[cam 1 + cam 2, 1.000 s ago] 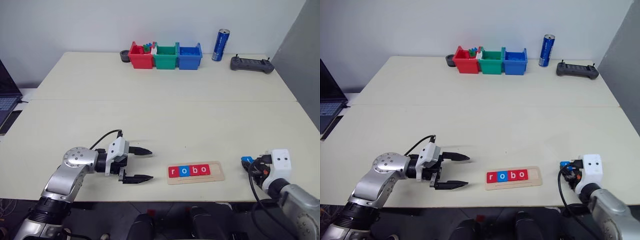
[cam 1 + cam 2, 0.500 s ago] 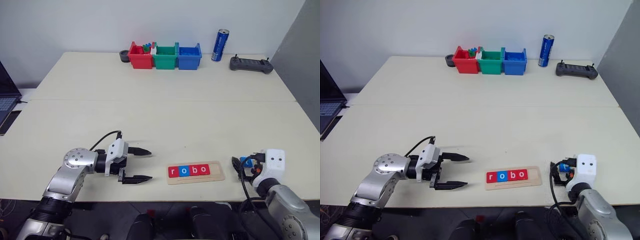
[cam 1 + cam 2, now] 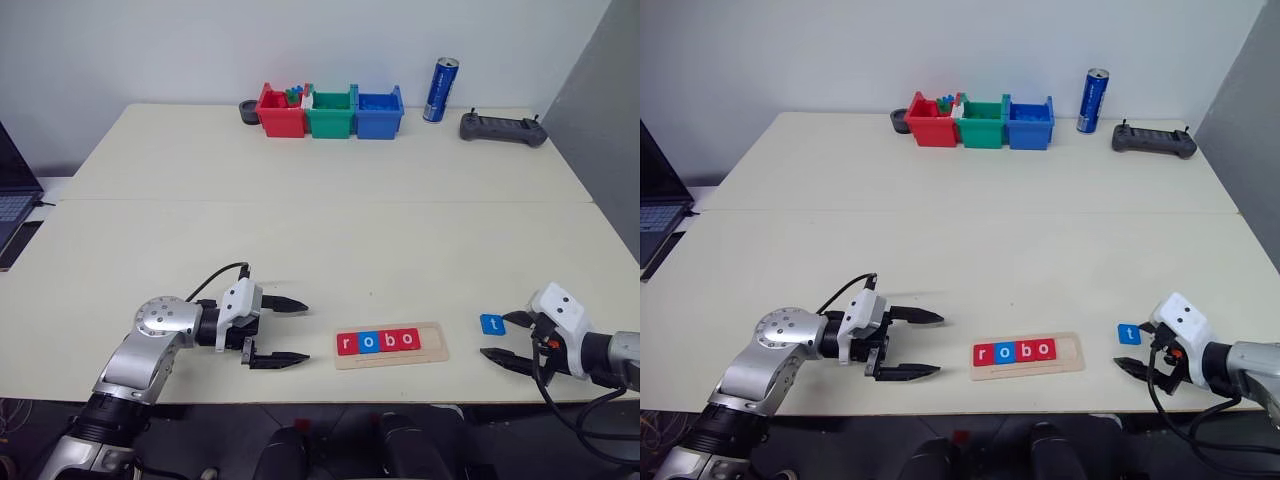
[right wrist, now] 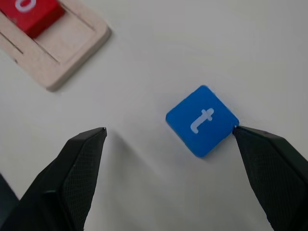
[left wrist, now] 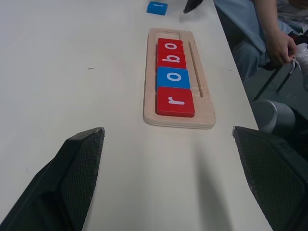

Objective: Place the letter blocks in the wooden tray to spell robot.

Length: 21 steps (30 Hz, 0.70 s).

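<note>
The wooden tray (image 3: 433, 342) lies near the table's front edge. It holds letter blocks reading r (image 3: 347, 344), o (image 3: 368, 342), b (image 3: 388, 341), o (image 3: 407, 340); the slot's right end is bare wood. A blue block with a white t (image 3: 492, 324) lies flat on the table right of the tray. My right gripper (image 3: 494, 335) stands open around it, low over the table, with one fingertip (image 4: 250, 144) beside the tile's (image 4: 202, 120) corner. Left of the tray my left gripper (image 3: 303, 331) is open and holds nothing, pointing along the tray (image 5: 202, 103).
Red (image 3: 281, 112), green (image 3: 331, 112) and blue (image 3: 379, 110) bins stand at the back, with a blue can (image 3: 440, 90) and a black controller (image 3: 503, 128) to their right. A laptop (image 3: 10, 200) sits at the left edge. A person's hand (image 5: 281, 45) shows beyond the table's edge.
My right gripper has opened and its wrist has rolled and swung outward to the right. The blue t block, earlier between its fingers, now lies on the table. The left gripper stayed put.
</note>
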### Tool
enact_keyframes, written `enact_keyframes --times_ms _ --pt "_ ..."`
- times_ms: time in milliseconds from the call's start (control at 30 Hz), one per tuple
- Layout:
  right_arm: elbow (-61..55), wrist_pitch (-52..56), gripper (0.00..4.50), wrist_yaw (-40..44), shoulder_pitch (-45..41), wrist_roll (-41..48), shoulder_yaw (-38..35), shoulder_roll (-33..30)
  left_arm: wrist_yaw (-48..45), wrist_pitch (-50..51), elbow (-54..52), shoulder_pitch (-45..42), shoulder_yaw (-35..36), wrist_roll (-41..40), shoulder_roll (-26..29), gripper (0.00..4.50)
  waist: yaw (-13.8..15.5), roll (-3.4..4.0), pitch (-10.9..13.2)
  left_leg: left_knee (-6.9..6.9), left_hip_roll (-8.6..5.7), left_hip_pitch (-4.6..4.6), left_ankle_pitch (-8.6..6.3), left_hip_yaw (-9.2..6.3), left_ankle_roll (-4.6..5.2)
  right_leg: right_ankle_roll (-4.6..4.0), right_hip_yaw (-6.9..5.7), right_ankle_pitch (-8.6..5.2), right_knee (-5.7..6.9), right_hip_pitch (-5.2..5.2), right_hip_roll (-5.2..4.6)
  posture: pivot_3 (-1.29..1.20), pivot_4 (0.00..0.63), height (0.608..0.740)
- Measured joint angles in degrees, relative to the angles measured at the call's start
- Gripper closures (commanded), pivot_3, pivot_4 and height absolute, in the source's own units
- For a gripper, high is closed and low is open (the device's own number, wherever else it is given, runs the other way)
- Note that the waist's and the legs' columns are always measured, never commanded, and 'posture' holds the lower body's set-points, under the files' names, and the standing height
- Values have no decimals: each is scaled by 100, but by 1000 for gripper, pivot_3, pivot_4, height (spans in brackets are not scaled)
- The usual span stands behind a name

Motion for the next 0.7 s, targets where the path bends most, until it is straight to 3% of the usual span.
enact_keyframes --times_ms 467,567,700 --pt "1048 -768 40 826 -811 -426 579 -109 43 141 -118 -18 -5 -3 20 0 16 -1 1 0 -1 -2 0 -4 0 -6 -3 3 1 0 -1 0 150 740" --pt "1181 -794 630 895 -975 -454 678 -108 42 136 -116 -15 -5 -2 21 0 9 -1 1 0 0 0 0 -4 0 -6 -2 4 3 0 -1 0 150 740" --pt "1299 -807 2055 969 -1115 -485 752 -107 42 131 -115 -15 -5 -2 20 0 14 -1 1 0 0 -1 0 -5 0 -7 -3 4 3 0 -1 0 150 740"
